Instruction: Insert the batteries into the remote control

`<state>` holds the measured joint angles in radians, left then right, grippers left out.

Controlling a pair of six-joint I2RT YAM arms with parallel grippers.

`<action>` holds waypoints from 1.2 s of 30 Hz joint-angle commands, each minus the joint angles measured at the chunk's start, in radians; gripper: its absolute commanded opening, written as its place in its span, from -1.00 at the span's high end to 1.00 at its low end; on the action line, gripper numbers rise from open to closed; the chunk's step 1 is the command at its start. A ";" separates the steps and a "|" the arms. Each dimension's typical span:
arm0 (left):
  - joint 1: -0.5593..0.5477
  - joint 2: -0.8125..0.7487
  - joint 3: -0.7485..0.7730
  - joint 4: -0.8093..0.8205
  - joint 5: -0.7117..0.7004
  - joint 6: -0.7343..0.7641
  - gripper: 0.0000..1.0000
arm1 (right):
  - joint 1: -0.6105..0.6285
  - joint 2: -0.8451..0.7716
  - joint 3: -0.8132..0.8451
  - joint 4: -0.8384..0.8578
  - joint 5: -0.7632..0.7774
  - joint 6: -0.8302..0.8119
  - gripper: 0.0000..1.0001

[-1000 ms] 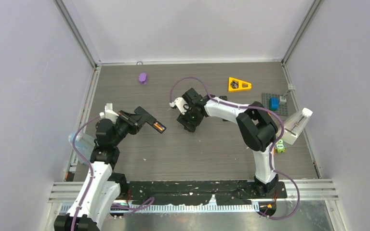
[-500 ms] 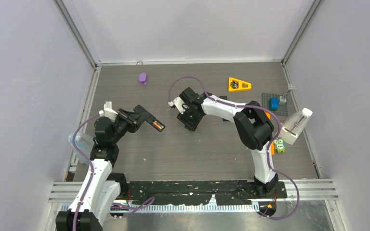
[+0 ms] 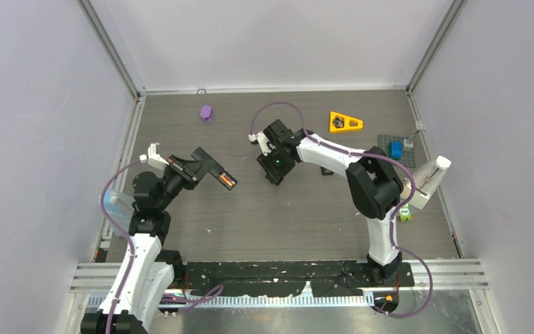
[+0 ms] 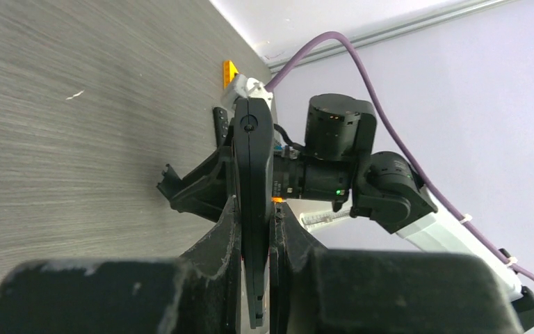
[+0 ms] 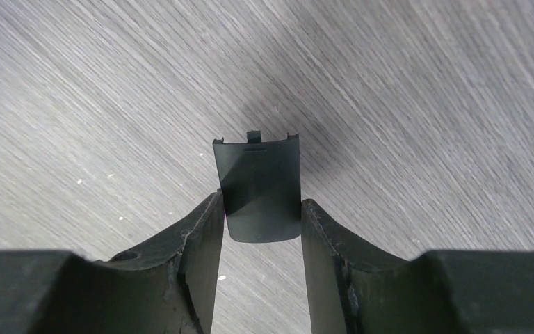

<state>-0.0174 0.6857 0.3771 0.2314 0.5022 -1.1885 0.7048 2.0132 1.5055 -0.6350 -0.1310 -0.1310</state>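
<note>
From above, we saw the remote (image 3: 213, 171) held off the bench (image 3: 250, 216), orange batteries (image 3: 229, 183) in its open bay. At the left wrist, the left fingers (image 4: 217, 245) clenched the remote edge-on. At the right wrist, the right fingers (image 5: 198, 243) grasped the cover (image 5: 259, 188).

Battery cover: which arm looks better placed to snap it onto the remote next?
Right, probably: the right gripper grips the battery cover by its edges, while the left gripper is busy holding the remote, orange batteries showing inside.
</note>
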 commanded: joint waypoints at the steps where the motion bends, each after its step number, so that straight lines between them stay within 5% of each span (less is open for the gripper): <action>1: 0.007 -0.036 -0.005 0.031 -0.002 0.077 1.00 | 0.000 -0.108 0.010 0.018 -0.023 0.084 0.32; 11: 0.005 -0.042 -0.096 0.173 0.006 0.089 1.00 | 0.017 -0.305 -0.070 0.096 -0.134 0.194 0.31; 18: 0.002 -0.026 -0.126 0.268 -0.033 0.036 1.00 | 0.121 -0.403 0.037 0.030 -0.077 0.292 0.31; 27: -0.004 -0.010 -0.108 0.271 -0.065 -0.072 1.00 | 0.304 -0.331 0.242 -0.065 0.055 0.397 0.30; 36: -0.004 -0.055 -0.067 0.206 -0.053 -0.107 1.00 | 0.338 -0.250 0.344 -0.161 0.072 0.393 0.27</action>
<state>-0.0193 0.6632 0.2455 0.4274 0.4511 -1.2789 1.0401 1.7382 1.7832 -0.7315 -0.0898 0.2470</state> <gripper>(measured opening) 0.117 0.468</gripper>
